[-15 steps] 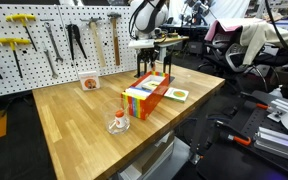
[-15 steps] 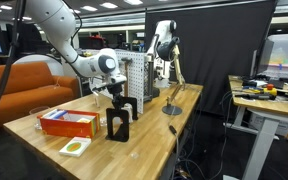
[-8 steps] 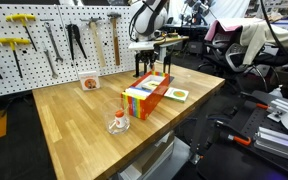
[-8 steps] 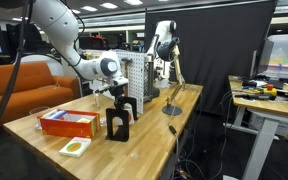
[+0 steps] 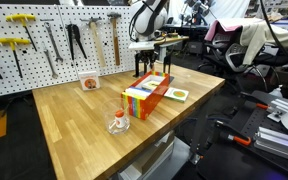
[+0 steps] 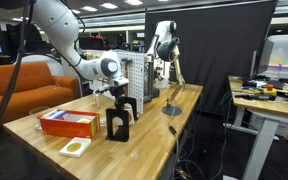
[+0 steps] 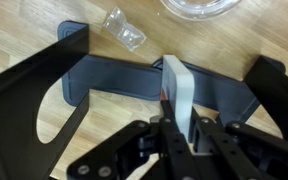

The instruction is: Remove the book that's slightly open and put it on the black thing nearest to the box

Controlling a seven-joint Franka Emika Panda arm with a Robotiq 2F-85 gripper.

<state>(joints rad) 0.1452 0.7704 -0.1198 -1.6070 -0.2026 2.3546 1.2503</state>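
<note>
My gripper is shut on a thin grey-white book with an orange edge, held upright. The book stands in the slot of a black stand, between its two black end plates. In both exterior views the gripper hangs right over the black stands, beside the rainbow-sided orange box. The book itself is too small to make out in the exterior views.
A white book with a round design on its cover lies flat by the box. A clear glass piece sits near the table's front edge. Crumpled clear plastic lies behind the stand. A pegboard with tools lines the back.
The arm has shifted very slightly over the black stand; the grip on the book is the same.
</note>
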